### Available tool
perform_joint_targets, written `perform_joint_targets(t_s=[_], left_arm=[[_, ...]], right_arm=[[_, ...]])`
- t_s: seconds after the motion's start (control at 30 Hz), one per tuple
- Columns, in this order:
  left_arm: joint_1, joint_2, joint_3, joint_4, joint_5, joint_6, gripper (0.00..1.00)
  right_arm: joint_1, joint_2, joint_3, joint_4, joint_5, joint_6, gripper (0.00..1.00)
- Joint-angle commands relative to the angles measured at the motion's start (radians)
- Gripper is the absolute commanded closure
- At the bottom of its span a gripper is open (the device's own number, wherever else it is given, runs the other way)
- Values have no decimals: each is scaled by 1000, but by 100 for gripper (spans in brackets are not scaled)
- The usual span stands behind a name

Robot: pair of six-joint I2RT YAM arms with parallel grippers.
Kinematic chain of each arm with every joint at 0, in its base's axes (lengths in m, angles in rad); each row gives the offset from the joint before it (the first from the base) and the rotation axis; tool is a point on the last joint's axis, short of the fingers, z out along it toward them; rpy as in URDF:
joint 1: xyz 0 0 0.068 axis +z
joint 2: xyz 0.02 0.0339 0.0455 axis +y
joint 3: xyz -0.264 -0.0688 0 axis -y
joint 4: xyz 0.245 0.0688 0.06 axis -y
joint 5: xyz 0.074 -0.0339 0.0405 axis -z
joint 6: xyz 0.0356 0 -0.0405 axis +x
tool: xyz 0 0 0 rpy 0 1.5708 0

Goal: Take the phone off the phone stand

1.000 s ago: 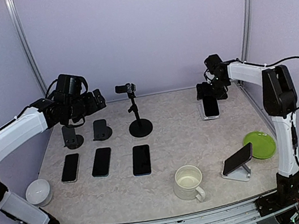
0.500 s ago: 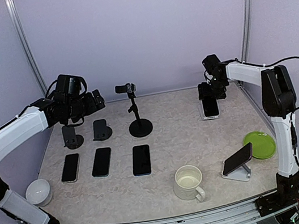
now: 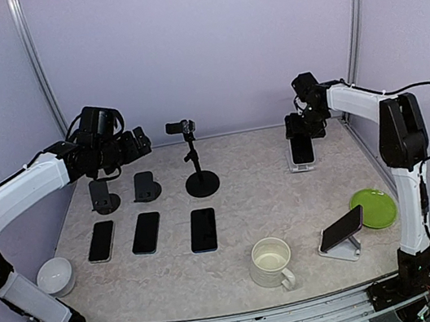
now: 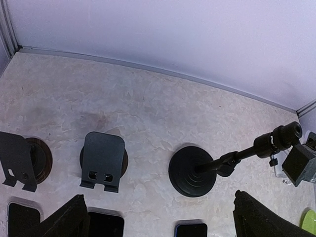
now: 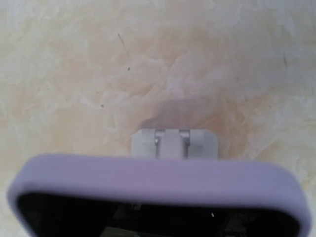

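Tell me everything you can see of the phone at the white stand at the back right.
The phone is a dark-screened slab in a lilac, soft-looking case with rounded corners. It is nearly upright, screen facing forward, lower edge just clear of the white stand. The right tool grips it at its top edge.

Near the table's [image 3: 254,196] right edge a phone [image 3: 342,228] leans on a stand [image 3: 342,252], plate [image 3: 374,208] just behind, mug [image 3: 271,261] to its left.
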Motion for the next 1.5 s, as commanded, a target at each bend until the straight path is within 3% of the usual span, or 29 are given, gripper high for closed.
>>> perform_joint_targets(t_s=[0.0,0.2,0.5,1.2,1.47], left_arm=[[11,1,4,29,13,15,1],[12,-5,-1,34,13,11,1],[12,-19,-21,44,13,0,1],[-9,-97,-128,59,2,-85,1],[-40,-125,-168,44,-27,-113,1]], right_arm=[[7,-78,64,-6,16,-2,36],[7,-104,130,-34,7,-3,41],[43,-162,130,-68,-42,23,42],[315,-273,-242,74,-134,275,39],[392,-247,-298,78,-169,360,41]])
